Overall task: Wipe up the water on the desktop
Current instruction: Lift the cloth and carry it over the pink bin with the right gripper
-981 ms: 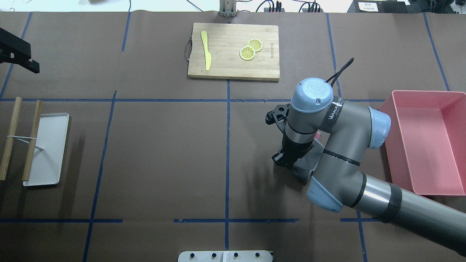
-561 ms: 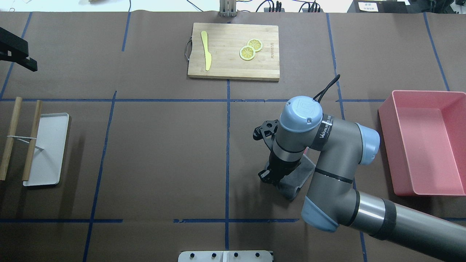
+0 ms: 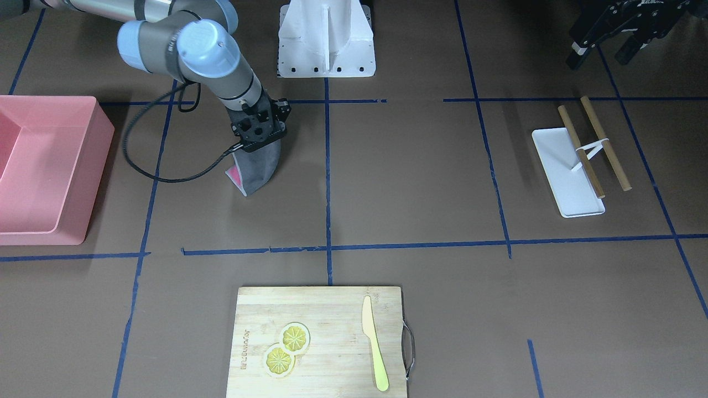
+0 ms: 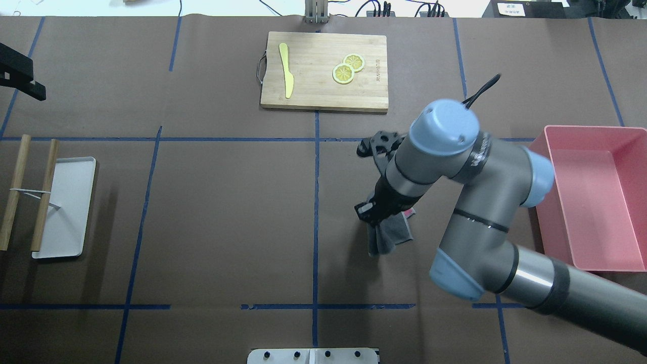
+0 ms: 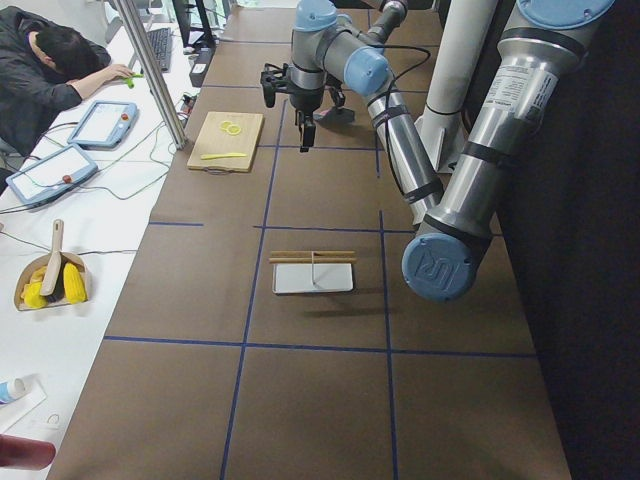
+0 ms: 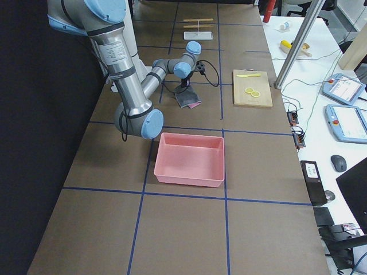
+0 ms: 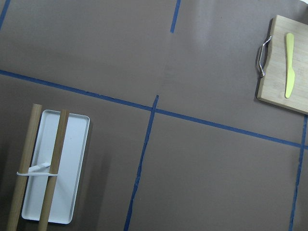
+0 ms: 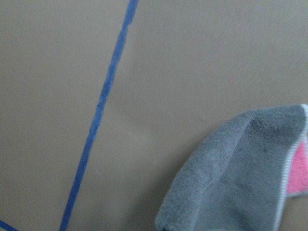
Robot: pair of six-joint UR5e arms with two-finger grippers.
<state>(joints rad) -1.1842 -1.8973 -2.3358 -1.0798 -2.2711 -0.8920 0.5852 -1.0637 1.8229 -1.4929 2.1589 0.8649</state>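
R fingers [image 3: 259, 141] gripped a grey cloth [image 3: 255, 168] hanging beside the bin [image 3: 95, 182], low end at or just off the table [image 3: 415, 177]. No water visible near the bin, so wiping prob mostly done; can't confirm. L fingers [image 3: 605, 41]: open, empty.

"Where does everything on the desktop [image 4: 212, 212] sit from the board [image 4: 323, 93]?"

"A knife [image 4: 286, 71] and two fruit slices [image 4: 343, 74] lie on it. The cloth [image 4: 389, 235] is nearer the robot [image 4: 480, 237], slightly to its right; the tub [image 4: 591, 202] far right; the tray [image 4: 71, 227], two sticks [image 4: 44, 194] on it, far left."
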